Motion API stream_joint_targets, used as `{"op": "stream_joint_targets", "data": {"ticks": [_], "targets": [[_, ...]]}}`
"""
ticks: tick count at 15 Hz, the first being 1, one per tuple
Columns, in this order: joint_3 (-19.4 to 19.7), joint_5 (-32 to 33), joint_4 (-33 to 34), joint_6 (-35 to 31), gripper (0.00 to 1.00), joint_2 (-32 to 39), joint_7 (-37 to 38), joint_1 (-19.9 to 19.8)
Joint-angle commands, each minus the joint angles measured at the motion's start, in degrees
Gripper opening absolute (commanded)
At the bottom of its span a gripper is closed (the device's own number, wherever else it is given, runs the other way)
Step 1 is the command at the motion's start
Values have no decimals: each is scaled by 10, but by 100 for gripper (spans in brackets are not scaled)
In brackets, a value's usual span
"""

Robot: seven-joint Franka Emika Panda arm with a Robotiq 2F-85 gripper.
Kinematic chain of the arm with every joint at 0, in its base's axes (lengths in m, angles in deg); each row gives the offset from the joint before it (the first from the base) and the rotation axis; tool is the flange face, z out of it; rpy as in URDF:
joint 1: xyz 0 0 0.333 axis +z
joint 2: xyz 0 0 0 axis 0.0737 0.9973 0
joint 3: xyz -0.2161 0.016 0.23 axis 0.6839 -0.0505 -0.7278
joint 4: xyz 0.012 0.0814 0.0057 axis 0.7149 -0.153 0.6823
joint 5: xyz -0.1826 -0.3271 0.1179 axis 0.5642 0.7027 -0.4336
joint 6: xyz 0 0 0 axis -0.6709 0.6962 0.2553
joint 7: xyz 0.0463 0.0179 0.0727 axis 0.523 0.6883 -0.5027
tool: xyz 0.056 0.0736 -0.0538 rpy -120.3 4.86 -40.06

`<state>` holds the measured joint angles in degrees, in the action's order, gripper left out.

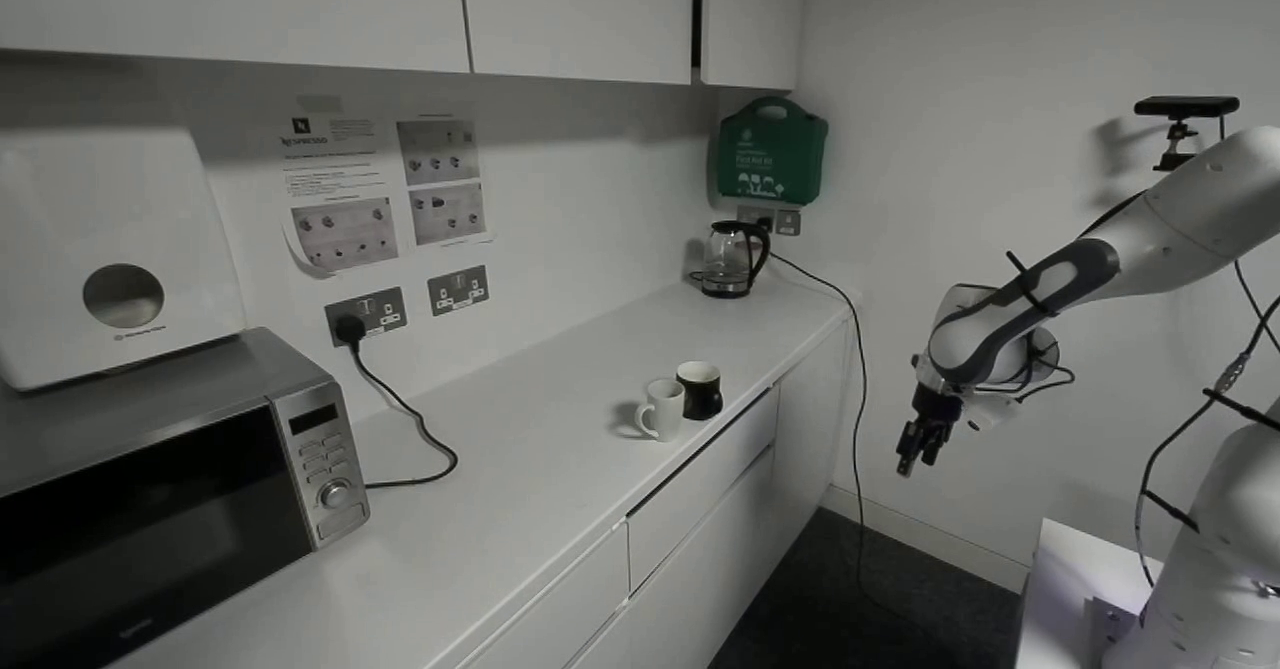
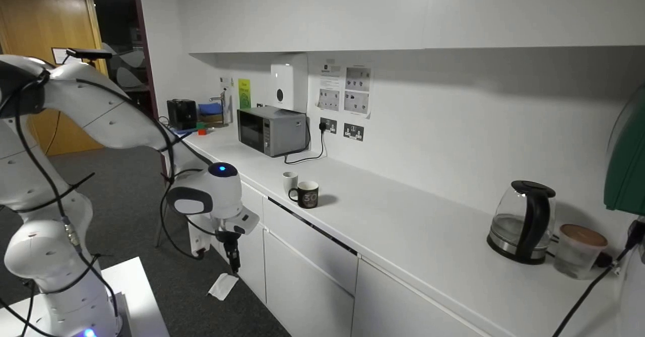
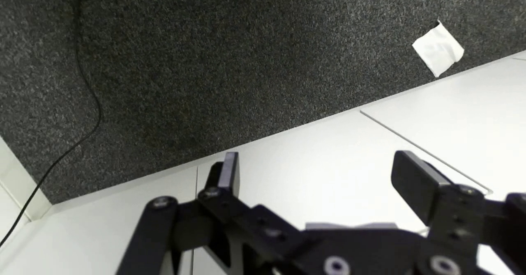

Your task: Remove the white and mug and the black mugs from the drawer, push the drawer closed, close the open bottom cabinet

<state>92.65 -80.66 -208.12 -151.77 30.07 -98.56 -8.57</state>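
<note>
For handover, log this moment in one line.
gripper open, empty | white mug, black mug on counter | drawer, bottom cabinet look shut

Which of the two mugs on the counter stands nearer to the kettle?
The black mug, pale inside; the white mug stands beside it, nearer the microwave.

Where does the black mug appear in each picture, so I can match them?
In an exterior view: the black mug is just right of centre, below mid-height, right of the white mug.
In an exterior view: the black mug is just left of centre, below mid-height.
Wrist view: not in it.
Shared landmark, all views: the lower cabinet fronts.
</note>
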Motion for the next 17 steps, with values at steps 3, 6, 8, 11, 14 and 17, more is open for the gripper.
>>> {"op": "stream_joint_targets", "data": {"ticks": [3, 6, 8, 11, 14, 17], "targets": [[25, 101, 8, -13, 100, -52, -28, 15], [29, 126, 1, -14, 100, -72, -35, 20], [35, 124, 11, -12, 100, -73, -40, 30], [37, 121, 11, 0, 100, -67, -18, 37], [39, 121, 10, 0, 100, -71, -18, 42], [39, 121, 9, 0, 100, -72, -18, 42]]}}
